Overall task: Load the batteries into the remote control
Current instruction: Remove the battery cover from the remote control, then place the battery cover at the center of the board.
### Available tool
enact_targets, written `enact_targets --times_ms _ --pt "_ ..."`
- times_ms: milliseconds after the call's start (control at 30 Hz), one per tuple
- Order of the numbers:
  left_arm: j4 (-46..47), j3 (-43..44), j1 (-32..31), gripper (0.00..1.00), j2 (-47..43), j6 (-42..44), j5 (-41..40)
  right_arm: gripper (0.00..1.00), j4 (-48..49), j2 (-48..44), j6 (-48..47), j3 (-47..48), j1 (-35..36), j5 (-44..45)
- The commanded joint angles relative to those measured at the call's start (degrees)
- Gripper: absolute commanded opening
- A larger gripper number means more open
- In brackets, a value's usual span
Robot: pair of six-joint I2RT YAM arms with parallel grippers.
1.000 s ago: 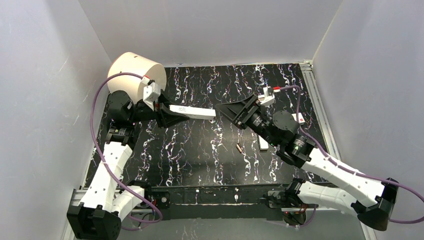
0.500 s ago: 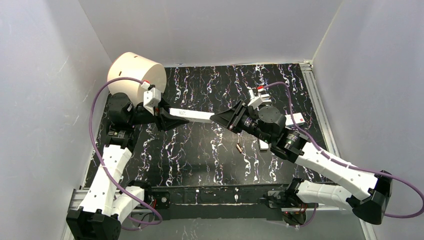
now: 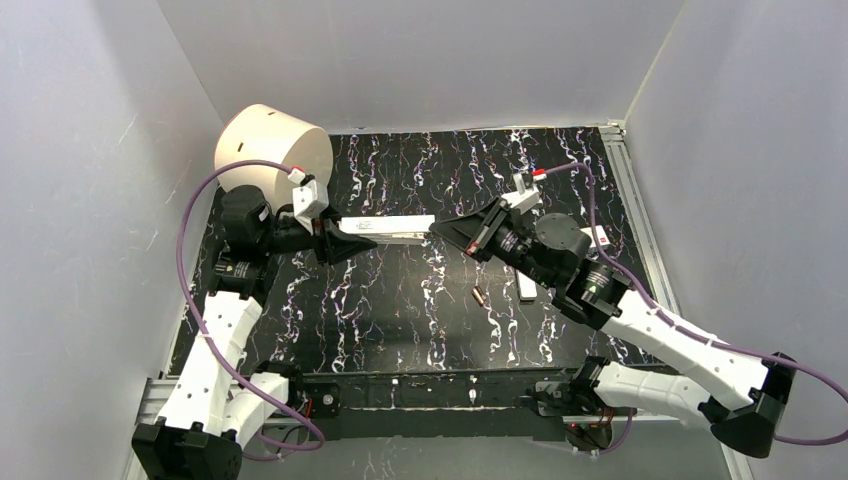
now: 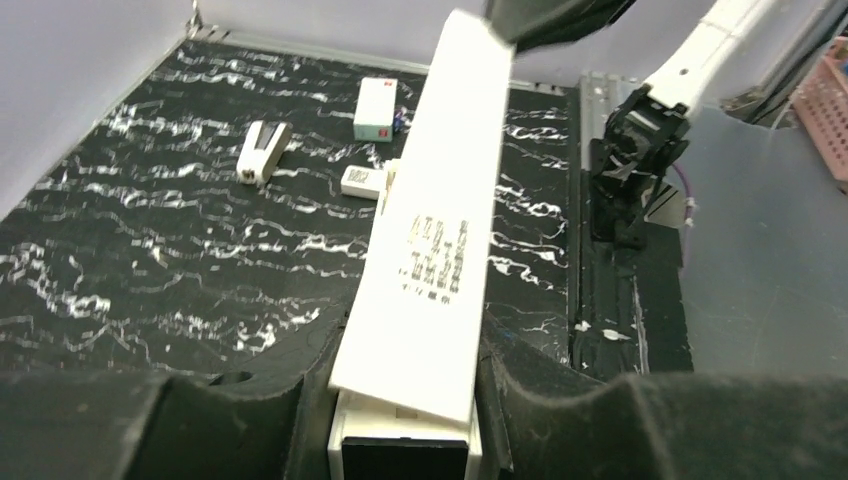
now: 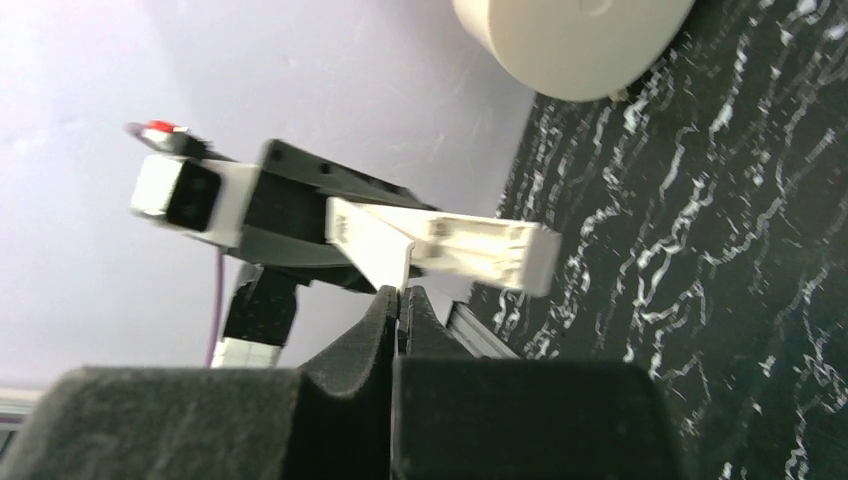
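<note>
At the middle of the top view, the left pincer (image 3: 352, 239) is clamping the 9 o'clock end of the remote control (image 3: 392, 227), its jaws closed partway against the slim white bar's two sides. The remote is hanging above the surface (image 3: 400, 330), not touching it, with its long axis pointing toward 3 o'clock. In the left wrist view a flat white panel (image 4: 435, 210) with dark print is lifted off the remote's upper face, and toward the right pincer it is standing well clear of the body.

The right pincer (image 3: 438, 228) is meeting the panel's 3 o'clock end. Its fingers (image 5: 385, 310) are pressing fully together with no gap, their tips touching the white panel; whether anything thin is caught between them is impossible to tell.

One small copper-tinted battery (image 3: 479, 295) is lying on the surface toward 5 o'clock of the remote, well apart from both pincers. A plain white strip (image 3: 526, 287) is lying just beside it at 3 o'clock, partly under the right arm. A large cream cylinder (image 3: 272, 148) is standing in the 10 o'clock corner, behind the left arm.
</note>
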Motion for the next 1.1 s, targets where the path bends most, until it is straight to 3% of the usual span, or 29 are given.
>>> enact_targets --times_ms 0,333,433,600,867,1067 --pt "-12.02 2.77 -0.14 0.0 -0.71 9.75 -5.34 0.01 6.15 -3.45 -2.26 -0.8 0.35 3.43" --pt "-15.43 -2.89 -0.15 0.0 -3.15 9.05 -17.72 0.01 5.73 -8.03 -2.96 -4.7 0.39 15.84" --pt "-17.69 -4.42 -0.14 0.0 -4.51 8.1 -23.65 0.01 0.22 -7.15 -2.63 -3.96 0.36 22.06" --pt "-16.97 -7.28 -0.14 0.0 -10.85 0.87 -26.3 0.01 -9.73 -0.4 -2.18 -2.87 0.38 29.73" --pt "-19.32 -7.26 -0.14 0.0 -21.18 -7.02 -32.49 0.01 -2.47 17.15 -3.84 -5.23 0.39 22.47" --pt "-20.08 -6.05 -0.14 0.0 -23.22 -8.33 -27.88 0.01 7.62 24.86 -4.71 -11.13 0.38 18.41"
